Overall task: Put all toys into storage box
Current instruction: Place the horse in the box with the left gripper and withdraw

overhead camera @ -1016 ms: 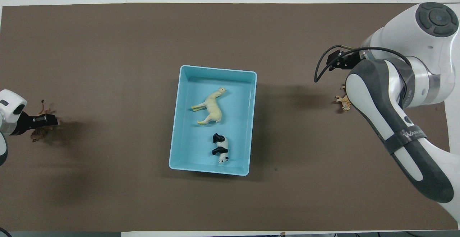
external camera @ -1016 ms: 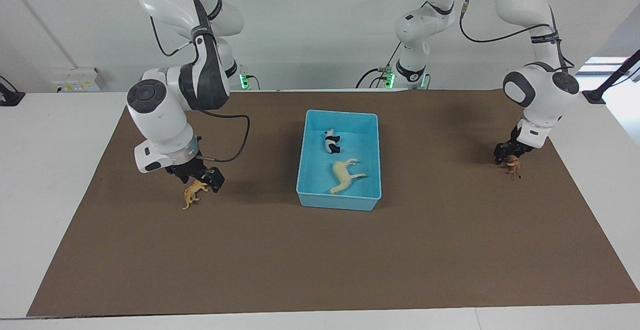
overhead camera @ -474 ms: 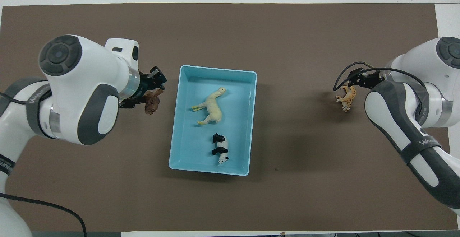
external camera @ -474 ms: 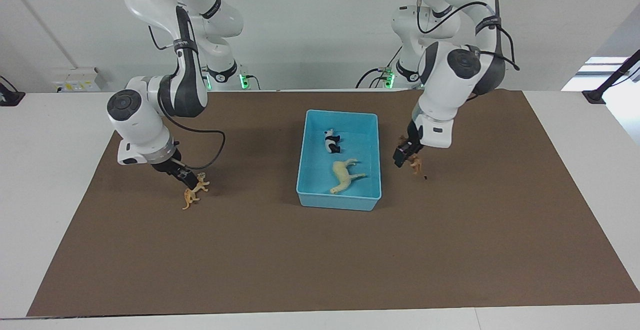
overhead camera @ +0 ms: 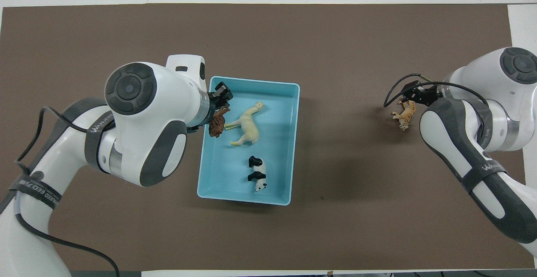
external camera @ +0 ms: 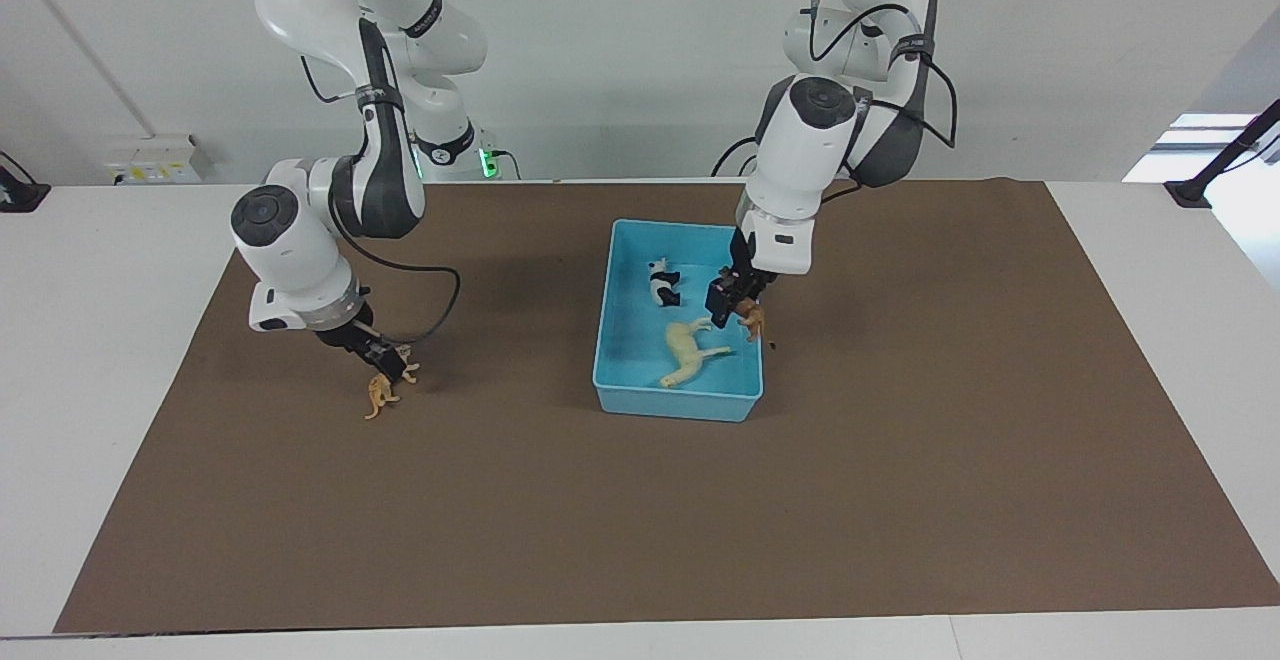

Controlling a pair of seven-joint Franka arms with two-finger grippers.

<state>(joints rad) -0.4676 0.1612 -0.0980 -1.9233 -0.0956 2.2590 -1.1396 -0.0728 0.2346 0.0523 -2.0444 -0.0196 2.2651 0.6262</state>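
Two white robot arms are working over a brown mat (external camera: 640, 520) on a white table. The left gripper (external camera: 733, 308) (overhead camera: 218, 109) is gripping a brown lion (external camera: 750, 319) (overhead camera: 217, 124) in closed fingers over the blue storage box's (external camera: 676, 404) (overhead camera: 243, 198) edge at mid-table. A cream horse (external camera: 692, 351) (overhead camera: 246, 125) and a panda (external camera: 662, 283) (overhead camera: 258, 173) are lying inside. Toward the right arm's end, the right gripper (external camera: 385, 362) (overhead camera: 413, 96) is open above an orange tiger (external camera: 386, 387) (overhead camera: 405, 114) at the mat.
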